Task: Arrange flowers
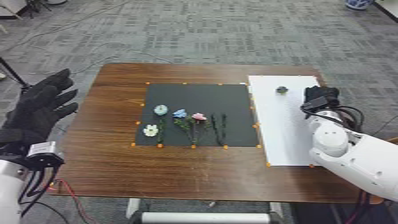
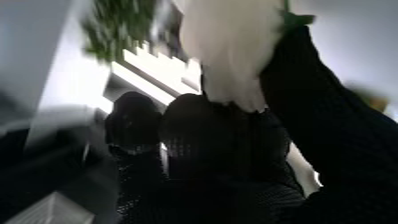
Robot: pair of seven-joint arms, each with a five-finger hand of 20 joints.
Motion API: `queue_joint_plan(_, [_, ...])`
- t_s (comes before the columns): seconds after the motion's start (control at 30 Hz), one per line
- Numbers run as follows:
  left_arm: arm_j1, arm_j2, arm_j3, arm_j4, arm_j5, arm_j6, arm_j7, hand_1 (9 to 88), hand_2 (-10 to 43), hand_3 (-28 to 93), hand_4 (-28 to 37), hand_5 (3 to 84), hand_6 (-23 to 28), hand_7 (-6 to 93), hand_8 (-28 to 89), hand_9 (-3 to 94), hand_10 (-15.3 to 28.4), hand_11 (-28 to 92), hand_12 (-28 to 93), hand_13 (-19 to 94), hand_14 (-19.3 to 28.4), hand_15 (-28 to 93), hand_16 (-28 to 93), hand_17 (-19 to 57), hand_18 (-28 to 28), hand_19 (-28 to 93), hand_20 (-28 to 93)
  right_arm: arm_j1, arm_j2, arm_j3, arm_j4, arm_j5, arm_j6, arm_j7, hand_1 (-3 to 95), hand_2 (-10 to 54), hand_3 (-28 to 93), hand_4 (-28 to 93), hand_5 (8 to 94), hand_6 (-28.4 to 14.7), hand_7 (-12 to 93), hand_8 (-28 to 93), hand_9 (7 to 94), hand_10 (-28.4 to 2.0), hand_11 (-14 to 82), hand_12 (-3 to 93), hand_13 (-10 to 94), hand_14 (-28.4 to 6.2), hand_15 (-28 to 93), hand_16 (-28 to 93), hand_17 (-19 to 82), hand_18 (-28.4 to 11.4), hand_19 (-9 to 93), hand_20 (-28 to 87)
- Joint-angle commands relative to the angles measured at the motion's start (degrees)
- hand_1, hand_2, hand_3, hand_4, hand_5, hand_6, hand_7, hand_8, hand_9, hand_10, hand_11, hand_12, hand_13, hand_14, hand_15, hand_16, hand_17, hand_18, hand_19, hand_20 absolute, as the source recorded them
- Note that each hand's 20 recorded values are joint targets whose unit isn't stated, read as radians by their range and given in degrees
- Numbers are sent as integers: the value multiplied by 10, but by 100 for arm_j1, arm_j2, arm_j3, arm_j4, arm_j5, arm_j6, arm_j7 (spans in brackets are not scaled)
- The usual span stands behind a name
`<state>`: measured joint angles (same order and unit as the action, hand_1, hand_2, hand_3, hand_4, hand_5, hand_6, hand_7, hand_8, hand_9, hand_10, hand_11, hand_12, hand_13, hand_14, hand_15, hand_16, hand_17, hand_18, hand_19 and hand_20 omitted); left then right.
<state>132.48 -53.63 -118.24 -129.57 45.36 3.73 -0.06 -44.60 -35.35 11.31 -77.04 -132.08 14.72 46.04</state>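
Note:
In the head view my left hand (image 1: 34, 107) is at the table's left side, its fingers straight and spread. My right hand (image 1: 322, 96) is over the right edge of the white board (image 1: 286, 130). On the black mat (image 1: 195, 92) lie a pale blue-green flower (image 1: 161, 108), a white one (image 1: 151, 130), a blue one (image 1: 179, 113), a pink one (image 1: 198, 116) and dark green stems (image 1: 219, 129). In the right wrist view my right hand (image 2: 200, 145) is shut on a pale, blurred flower (image 2: 229, 55) with a bit of green; its stem is hidden.
A small dark bluish object (image 1: 282, 90) stands on the white board's upper part. Orange markers line the mat and board. Blurred green foliage (image 2: 124, 25) shows beyond the fingers in the right wrist view. Cables hang by both wrists.

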Motion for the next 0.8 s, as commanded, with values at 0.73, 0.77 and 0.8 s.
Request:
queue_joint_plan(0.73, [-235, 135, 166, 87, 9, -58, -67, 246, -50, 699, -279, 216, 12, 160, -75, 162, 92, 143, 201, 60, 126, 345, -29, -136, 196, 384, 87, 2173, -2106, -2628, -562, 394, 2594, -1516, 497, -95, 866, -282, 771, 23, 419, -63, 865, -37, 202, 495, 755, -36, 821, 316, 452, -194, 932, 605])
queue_joint_plan(0.77, [-222, 132, 164, 81, 6, -48, -63, 246, -50, 699, -279, 217, 12, 160, -75, 162, 92, 144, 201, 60, 127, 345, -30, -136, 196, 384, 87, 2156, -2090, -2648, -553, 359, 2510, -1542, 497, -95, 866, -282, 771, 23, 419, -63, 865, -37, 202, 495, 755, -36, 822, 316, 452, -195, 932, 605])
queue_joint_plan(0.8, [-218, 124, 161, 79, -2, -53, -62, 246, -50, 699, -279, 217, 12, 160, -75, 162, 93, 144, 201, 60, 127, 345, -30, -136, 196, 383, 87, 2202, -2089, -2769, -538, 393, 2529, -1519, 496, -95, 867, -282, 771, 23, 419, -63, 866, -36, 200, 493, 754, -38, 823, 317, 451, -195, 932, 605])
